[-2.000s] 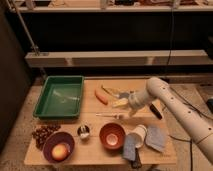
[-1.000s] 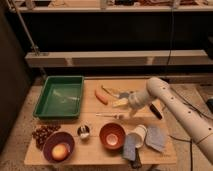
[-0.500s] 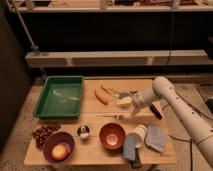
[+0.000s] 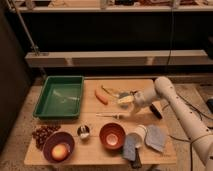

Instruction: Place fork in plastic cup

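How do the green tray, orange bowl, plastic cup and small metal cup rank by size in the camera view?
1. green tray
2. orange bowl
3. plastic cup
4. small metal cup, only slightly smaller
The gripper hovers right of the carrot, beyond the fork.

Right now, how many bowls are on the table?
2. The orange bowl sits at the front middle; the purple bowl sits front left. None looks hidden. The gripper hovers farther back, right of the carrot.
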Robot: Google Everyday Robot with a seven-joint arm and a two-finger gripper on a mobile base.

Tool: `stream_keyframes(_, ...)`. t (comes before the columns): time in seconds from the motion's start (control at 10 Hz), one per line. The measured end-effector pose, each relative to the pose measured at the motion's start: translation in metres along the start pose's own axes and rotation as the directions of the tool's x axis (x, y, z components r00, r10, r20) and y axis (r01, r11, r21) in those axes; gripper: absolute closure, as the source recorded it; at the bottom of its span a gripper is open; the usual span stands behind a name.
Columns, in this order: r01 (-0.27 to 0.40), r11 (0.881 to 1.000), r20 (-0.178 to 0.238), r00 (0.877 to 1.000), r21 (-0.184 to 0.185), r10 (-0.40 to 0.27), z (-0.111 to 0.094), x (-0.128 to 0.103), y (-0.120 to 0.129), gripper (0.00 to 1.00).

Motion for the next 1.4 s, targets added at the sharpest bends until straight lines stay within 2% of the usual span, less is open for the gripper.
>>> stream_keyframes(0.3, -0.010, 1.000, 0.027, 1.000, 0.009, 0.010, 0.006, -0.002, 0.001, 0.20)
stream_keyframes(0.5, -0.022, 1.000, 0.038, 0.999, -0.008, 0.022, 0.011, -0.006, 0.006, 0.20)
stream_keyframes(0.8, -0.025, 0.998, 0.027, 0.999, -0.062, 0.027, 0.017, -0.010, 0.008, 0.20)
stream_keyframes(1.0, -0.030, 0.996, 0.024, 0.999, -0.086, 0.033, 0.021, -0.014, 0.011, 0.20)
stream_keyframes(1.4, -0.037, 0.995, 0.001, 0.999, -0.095, 0.037, 0.023, -0.014, 0.017, 0.20)
